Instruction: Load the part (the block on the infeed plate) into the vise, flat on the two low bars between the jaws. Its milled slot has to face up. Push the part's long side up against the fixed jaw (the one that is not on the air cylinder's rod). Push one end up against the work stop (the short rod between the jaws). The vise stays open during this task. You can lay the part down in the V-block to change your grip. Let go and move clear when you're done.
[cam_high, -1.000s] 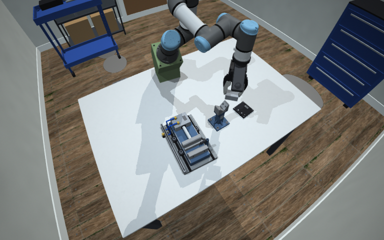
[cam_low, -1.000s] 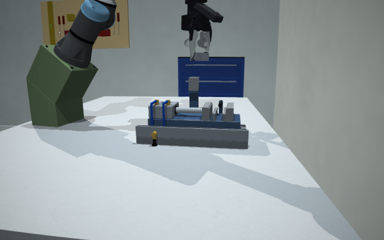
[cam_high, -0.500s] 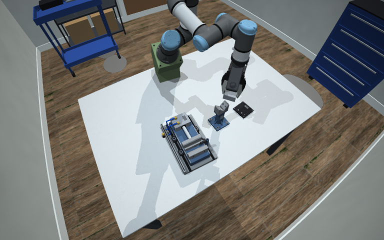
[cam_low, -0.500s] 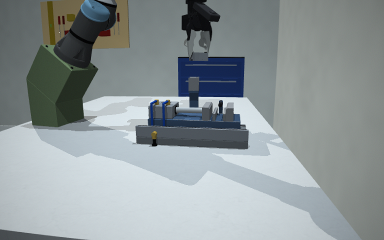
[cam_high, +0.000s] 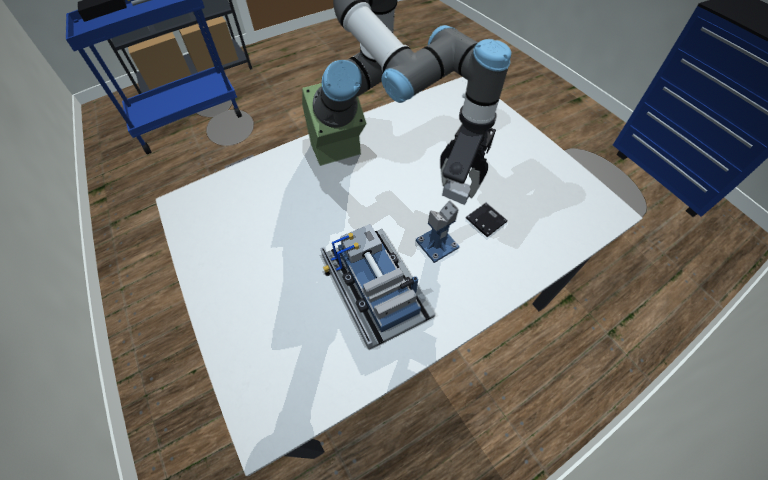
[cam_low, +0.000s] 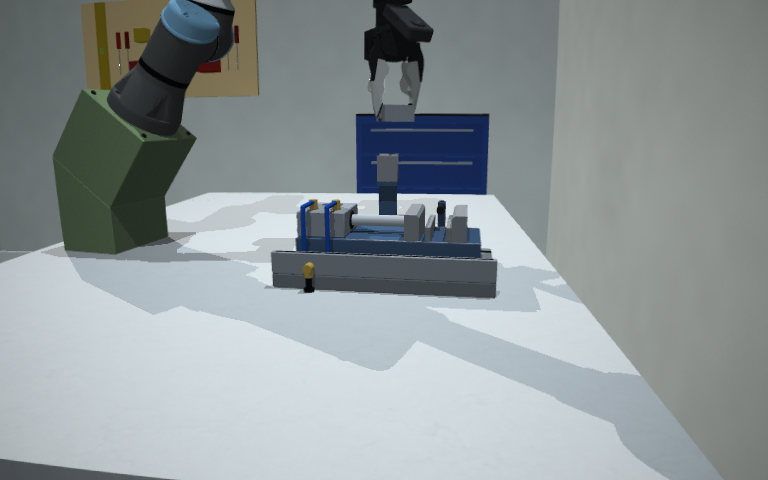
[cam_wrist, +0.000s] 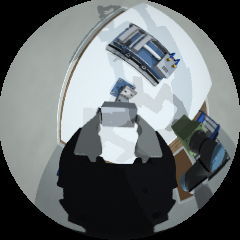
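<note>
The gripper (cam_high: 457, 193) (cam_low: 397, 108) (cam_wrist: 118, 113), clamped on the gray block (cam_high: 454, 191) (cam_low: 398, 113) (cam_wrist: 118, 114), carries it above and just beside the V-block (cam_high: 443, 216) (cam_low: 387, 168) (cam_wrist: 126, 92), beyond which, on the block's far side, waits the open vise (cam_high: 396, 302) (cam_low: 388, 246) (cam_wrist: 145, 51).

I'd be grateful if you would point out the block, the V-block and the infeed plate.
Block (cam_high: 455, 192) (cam_low: 398, 113) (cam_wrist: 118, 115): all views, side faces.
V-block (cam_high: 448, 212) (cam_low: 387, 168): top and exterior, its grey head.
Infeed plate (cam_high: 485, 220): top, dark upper face.
</note>
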